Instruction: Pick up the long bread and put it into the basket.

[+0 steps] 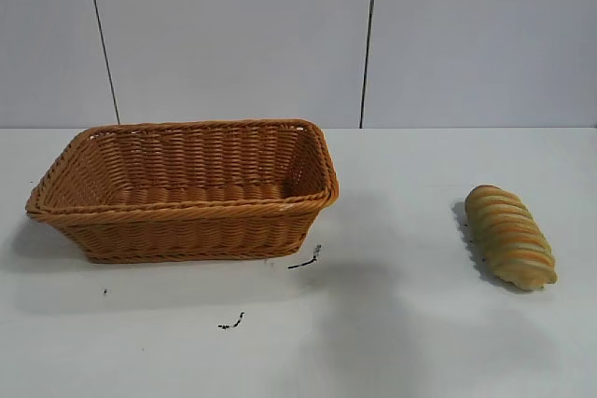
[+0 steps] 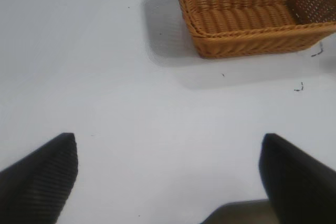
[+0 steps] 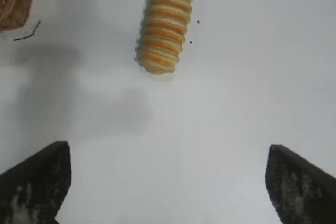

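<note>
The long bread (image 1: 509, 236), a tan loaf with orange-brown stripes, lies on the white table at the right. It also shows in the right wrist view as the long bread (image 3: 164, 24), well ahead of my right gripper (image 3: 168, 153), which stands open over bare table with nothing between its fingers. The woven orange-brown basket (image 1: 187, 216) sits at the left and looks empty. In the left wrist view the basket (image 2: 247, 43) is far ahead of my left gripper (image 2: 169, 142), which is open over bare table. Neither arm shows in the exterior view.
Small dark specks and thread-like marks (image 1: 306, 261) lie on the table in front of the basket. A grey panelled wall (image 1: 298, 34) stands behind the table. White tabletop (image 1: 401, 230) stretches between the basket and the bread.
</note>
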Motion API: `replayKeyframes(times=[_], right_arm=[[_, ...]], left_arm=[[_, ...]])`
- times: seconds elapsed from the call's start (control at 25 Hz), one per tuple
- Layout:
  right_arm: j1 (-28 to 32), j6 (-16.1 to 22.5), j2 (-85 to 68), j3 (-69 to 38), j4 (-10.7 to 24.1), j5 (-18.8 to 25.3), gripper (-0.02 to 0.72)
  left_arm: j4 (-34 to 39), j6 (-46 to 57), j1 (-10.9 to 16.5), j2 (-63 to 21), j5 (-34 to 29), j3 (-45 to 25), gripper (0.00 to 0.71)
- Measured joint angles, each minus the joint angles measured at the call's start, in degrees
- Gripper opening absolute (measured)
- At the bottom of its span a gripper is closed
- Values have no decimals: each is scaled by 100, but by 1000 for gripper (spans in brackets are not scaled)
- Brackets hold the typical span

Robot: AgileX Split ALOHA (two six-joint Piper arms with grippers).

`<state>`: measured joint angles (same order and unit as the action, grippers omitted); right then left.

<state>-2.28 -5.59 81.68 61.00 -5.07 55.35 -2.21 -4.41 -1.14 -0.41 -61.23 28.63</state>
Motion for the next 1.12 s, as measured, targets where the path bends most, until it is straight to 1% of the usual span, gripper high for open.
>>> replayKeyframes(times=[0.2,0.48,0.64,0.88,1.12], right_arm=[[0,-86,1186,561,-31,-474,689],[0,-86,2593,1133,-39,-886,689],[0,-86,3254,1355,-66,-1030,689],[0,-86,3721,1407,-170,-1296,689],[0,-86,3805,1435,-200,-1365,689]], left_arm=[[0,0,0,0,0,0,692],[0,0,0,0,0,0,692],[0,0,0,0,0,0,692],[0,0,0,0,0,0,692],[0,0,0,0,0,0,692]])
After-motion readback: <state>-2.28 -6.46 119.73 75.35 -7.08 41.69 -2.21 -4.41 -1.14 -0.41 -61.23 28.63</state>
